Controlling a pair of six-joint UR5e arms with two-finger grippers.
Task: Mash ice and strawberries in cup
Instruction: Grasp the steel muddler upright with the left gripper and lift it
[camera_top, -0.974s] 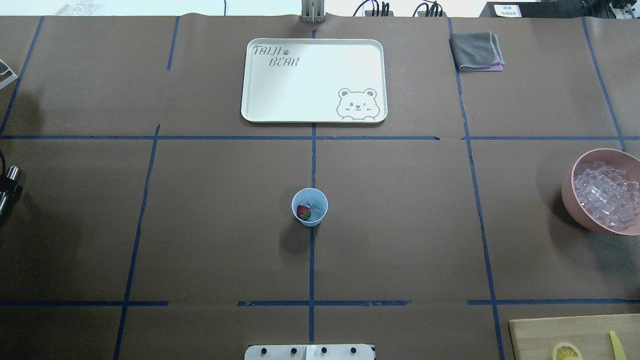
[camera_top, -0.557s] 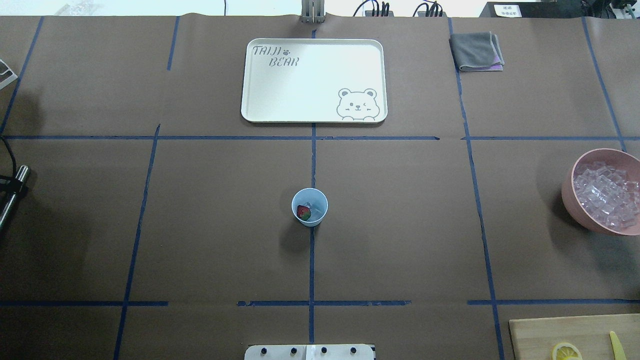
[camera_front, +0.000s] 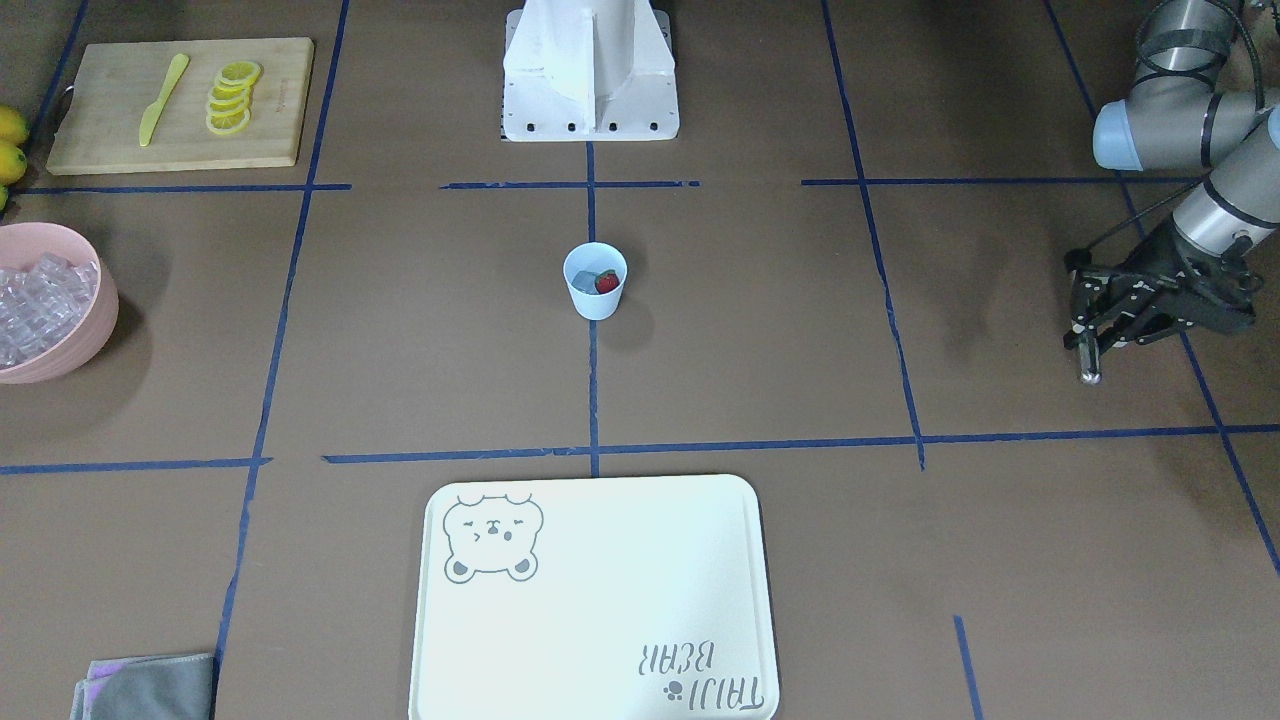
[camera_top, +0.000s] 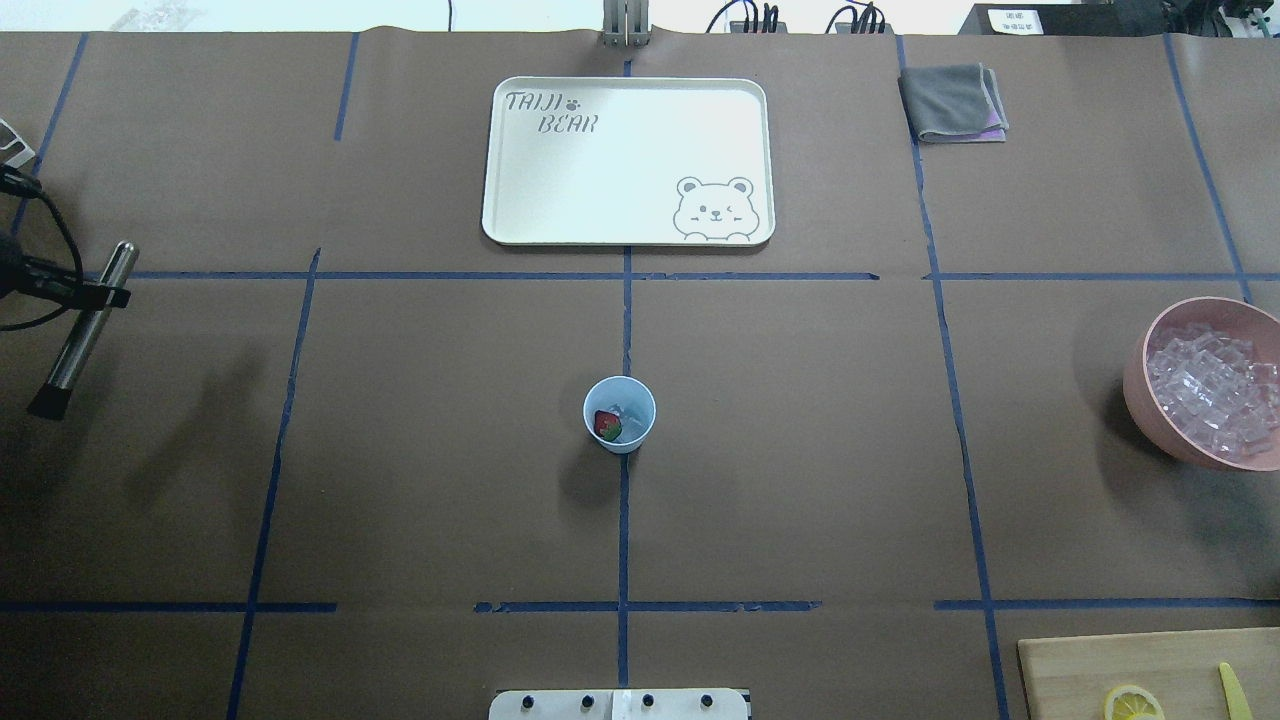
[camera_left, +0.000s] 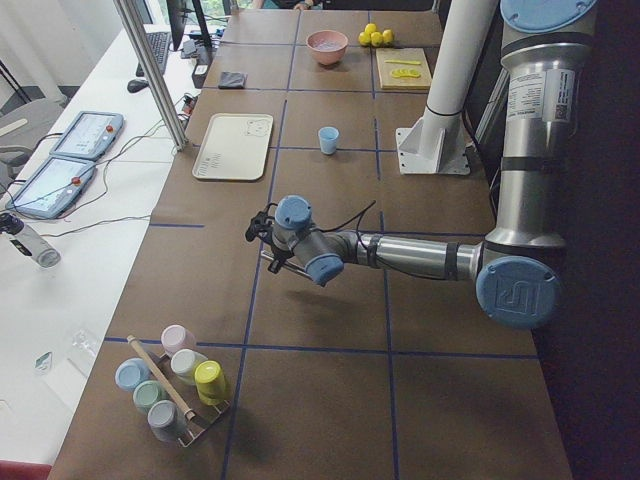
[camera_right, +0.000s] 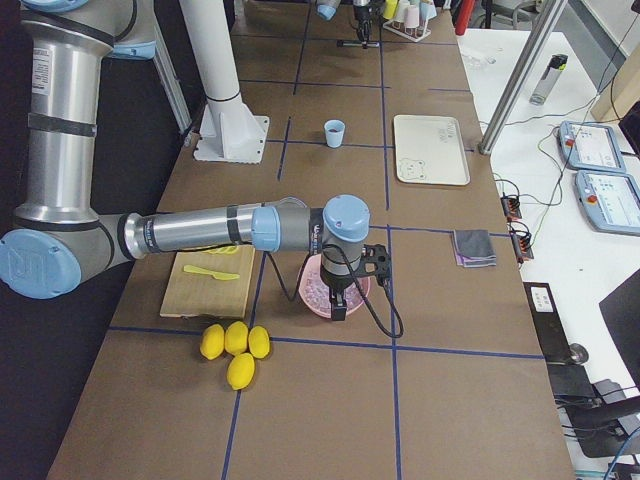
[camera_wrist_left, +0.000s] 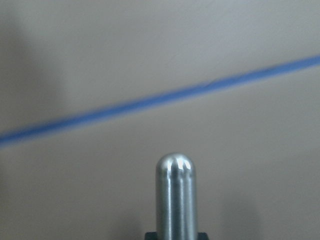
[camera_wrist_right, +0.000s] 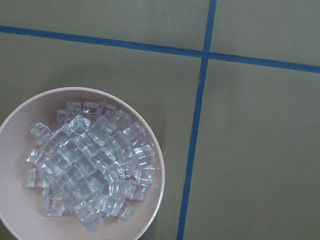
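The pale blue cup (camera_top: 619, 414) stands upright at the table's middle; it also shows in the front view (camera_front: 595, 280). Inside it lie a red strawberry (camera_top: 606, 425) and clear ice (camera_top: 630, 418). My left gripper (camera_top: 98, 293) is at the far left, well away from the cup. It is shut on a slim metal rod (camera_top: 80, 335) and holds it above the table; the rod's rounded tip shows in the left wrist view (camera_wrist_left: 175, 185). My right gripper (camera_right: 340, 300) hangs over the pink bowl (camera_wrist_right: 156, 150) of ice cubes (camera_wrist_right: 90, 170); it is open.
A white bear tray (camera_top: 628, 160) lies beyond the cup. A grey cloth (camera_top: 952, 102) lies at the back right. A wooden board (camera_front: 180, 100) carries lemon slices and a yellow knife. Whole lemons (camera_right: 232, 345) lie beside it. A rack of cups (camera_left: 175, 385) stands far left.
My left gripper and its metal rod have come further into the overhead view from the left edge, moving right and away from the robot. The cup has not moved.
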